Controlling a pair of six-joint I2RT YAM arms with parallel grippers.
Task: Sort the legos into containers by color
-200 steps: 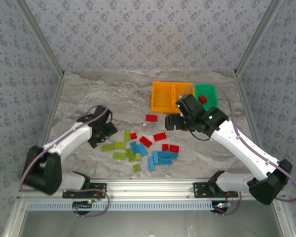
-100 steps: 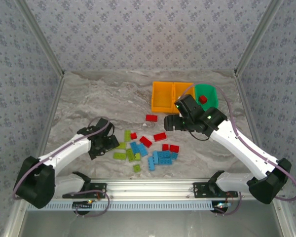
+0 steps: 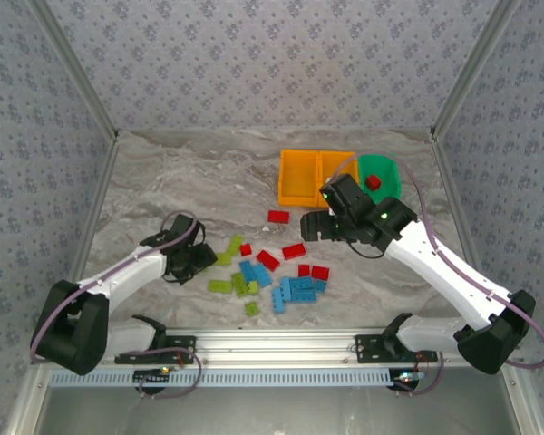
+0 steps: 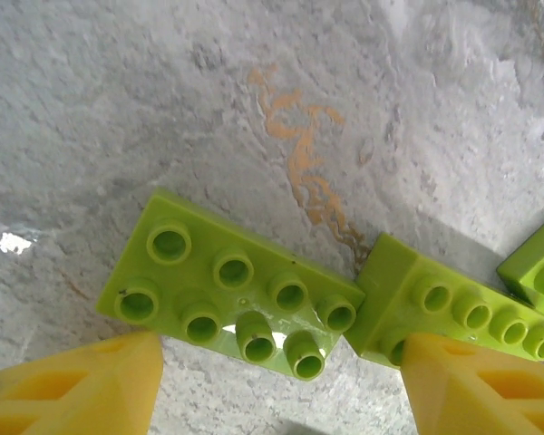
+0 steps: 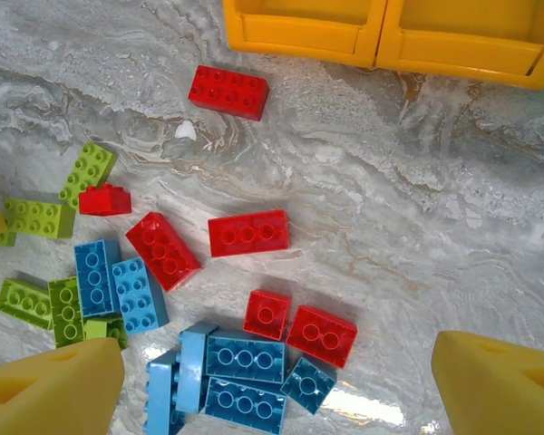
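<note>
The legos lie mid-table: lime green ones [image 3: 220, 285] on the left, light blue ones [image 3: 295, 290] and red ones [image 3: 294, 251] to the right. My left gripper [image 3: 199, 258] is low over the green ones. In the left wrist view an oblong lime green lego [image 4: 227, 290] lies flat between and just beyond the yellow fingers [image 4: 72, 381] of the left gripper [image 4: 281, 390], whose jaws stand apart. A second green lego [image 4: 453, 308] sits by the right finger. My right gripper [image 3: 315, 225] hovers open above red [image 5: 249, 232] and blue legos [image 5: 245, 358]. The containers stand behind: two orange [image 3: 299, 177] and one green [image 3: 385, 172].
A red lego [image 3: 373, 182] lies in the green bin. One red lego [image 3: 278, 217] lies alone in front of the orange bins [image 5: 295, 32]. Patterned walls close the table on three sides; a metal rail [image 3: 272, 344] runs along the near edge.
My left gripper has moved right and down onto the lime green legos, and its jaws have narrowed. The right arm has barely moved.
</note>
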